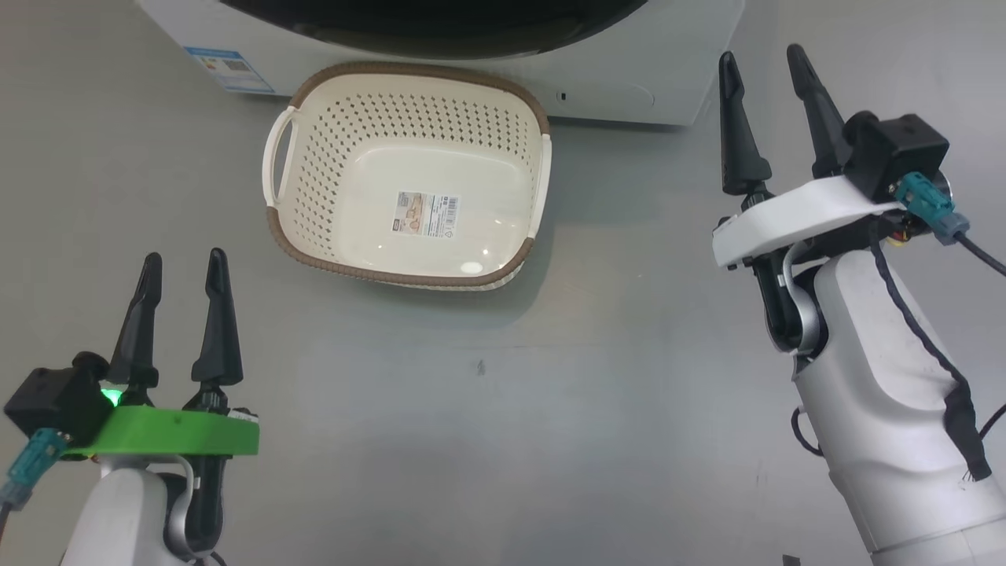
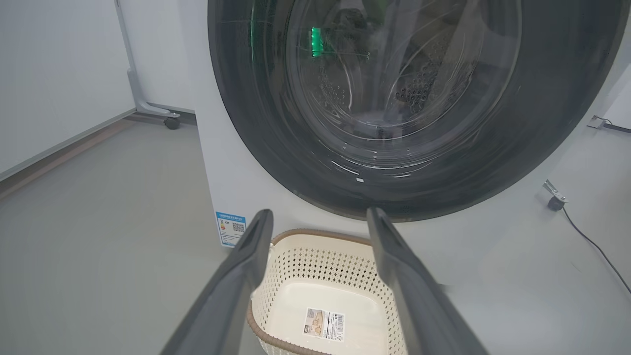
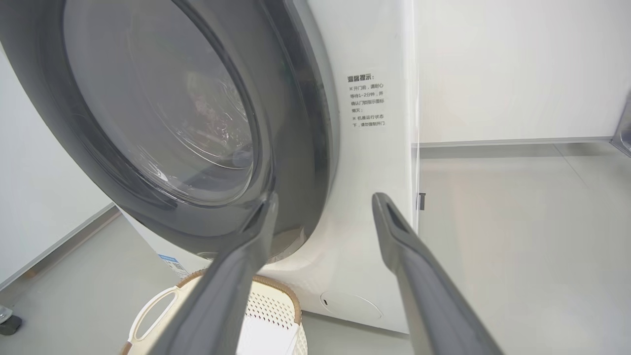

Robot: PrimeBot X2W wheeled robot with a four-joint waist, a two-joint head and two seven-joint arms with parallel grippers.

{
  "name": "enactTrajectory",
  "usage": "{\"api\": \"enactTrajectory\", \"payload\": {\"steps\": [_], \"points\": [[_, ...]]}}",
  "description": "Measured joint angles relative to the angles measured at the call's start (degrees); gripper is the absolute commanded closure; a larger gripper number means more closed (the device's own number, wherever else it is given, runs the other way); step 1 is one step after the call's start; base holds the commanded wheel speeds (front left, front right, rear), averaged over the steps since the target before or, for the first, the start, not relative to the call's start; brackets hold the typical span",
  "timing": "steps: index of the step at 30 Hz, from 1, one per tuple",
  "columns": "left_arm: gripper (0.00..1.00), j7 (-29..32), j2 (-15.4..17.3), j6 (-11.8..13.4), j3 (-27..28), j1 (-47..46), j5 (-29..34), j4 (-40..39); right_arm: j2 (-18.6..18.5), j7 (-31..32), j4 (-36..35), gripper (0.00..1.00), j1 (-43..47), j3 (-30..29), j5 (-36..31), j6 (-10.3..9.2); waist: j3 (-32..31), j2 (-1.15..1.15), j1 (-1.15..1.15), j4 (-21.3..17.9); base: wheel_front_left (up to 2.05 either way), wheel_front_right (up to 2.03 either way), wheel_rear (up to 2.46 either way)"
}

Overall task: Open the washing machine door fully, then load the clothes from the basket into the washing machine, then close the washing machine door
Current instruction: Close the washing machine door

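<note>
- The washing machine [image 1: 629, 79] is pictured at the far side of the grey floor [image 1: 471, 432], its white front facing the robot.
- The washing machine door [image 2: 409, 88] is seen shut flat against that front, with its glossy black rim around the clear glass bowl.
- The perforated steel drum [image 2: 419, 84] is made out through the glass. A pale bluish shape [image 2: 374, 125] is glimpsed low behind it, too blurred to be identified.
- The basket [image 1: 409, 118] is set on the floor just beside the machine's base, below the door. Whether the two touch cannot be told.
- Inside the basket, the label sticker [image 1: 427, 214] is shown on the bare cream bottom.
- A blue sticker [image 1: 229, 69] is seen at the machine's lower left corner, and a round cover [image 1: 609, 96] at its lower right.
- The left tool [image 1: 183, 258] is held near and to the left of the basket, well apart from it. Its two dark fingers are spread and nothing is gripped.
- The right tool [image 1: 761, 53] is held farther off, to the right of the basket and near the machine's right corner. Its fingers are likewise parted, with nothing between them.
- A printed notice [image 3: 367, 101] is shown on the machine's front, right of the door.
</note>
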Motion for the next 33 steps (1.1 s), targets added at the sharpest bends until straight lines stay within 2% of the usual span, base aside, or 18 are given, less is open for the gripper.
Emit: {"api": "enactTrajectory", "payload": {"steps": [8, 33], "points": [[0.0, 0.0, 0.5, 0.0, 0.9, 3.5, 0.5, 0.5, 0.4, 0.0, -0.2, 0.0, 7.1, -1.3, 0.0, 0.47, -4.0, 0.0, -0.01, -2.5, 0.0, 0.0, 0.0], [0.0, 0.0, 1.8, 0.0, 4.3, 16.7, 2.6, 1.2, 1.3, 0.0, -7.2, 0.0, 30.7, -8.4, -0.1, 1.78, -19.1, 0.0, -0.01, -9.7, 0.0, 0.0, 0.0]]}}
